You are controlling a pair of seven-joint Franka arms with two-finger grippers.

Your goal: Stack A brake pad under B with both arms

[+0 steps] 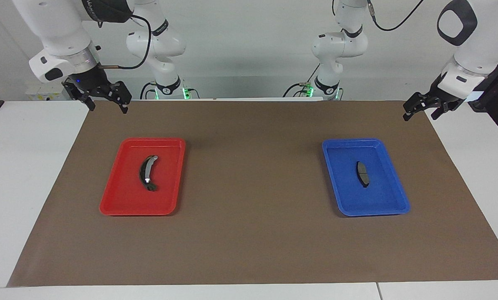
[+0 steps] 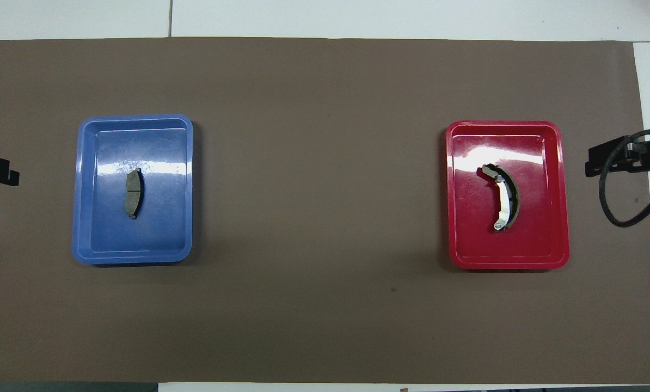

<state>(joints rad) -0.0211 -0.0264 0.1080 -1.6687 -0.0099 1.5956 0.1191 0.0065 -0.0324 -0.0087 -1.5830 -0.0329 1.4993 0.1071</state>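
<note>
The A brake pad (image 1: 362, 173), small, flat and dark grey, lies in the blue tray (image 1: 349, 143) toward the left arm's end; it also shows in the overhead view (image 2: 134, 193). B (image 1: 147, 172), the long crescent with a silver band, lies in the red tray (image 1: 153, 141) toward the right arm's end, and shows from above too (image 2: 503, 204). My right gripper (image 1: 107, 107) hangs open and empty over the mat's edge by the red tray. My left gripper (image 1: 420, 116) hangs open and empty over the mat's edge by the blue tray. Both arms wait.
A brown mat (image 1: 249, 233) covers most of the white table. The two trays sit far apart on it, the blue tray (image 2: 134, 118) and the red tray (image 2: 502, 124). A black cable (image 2: 611, 207) loops from the right gripper (image 2: 602, 160).
</note>
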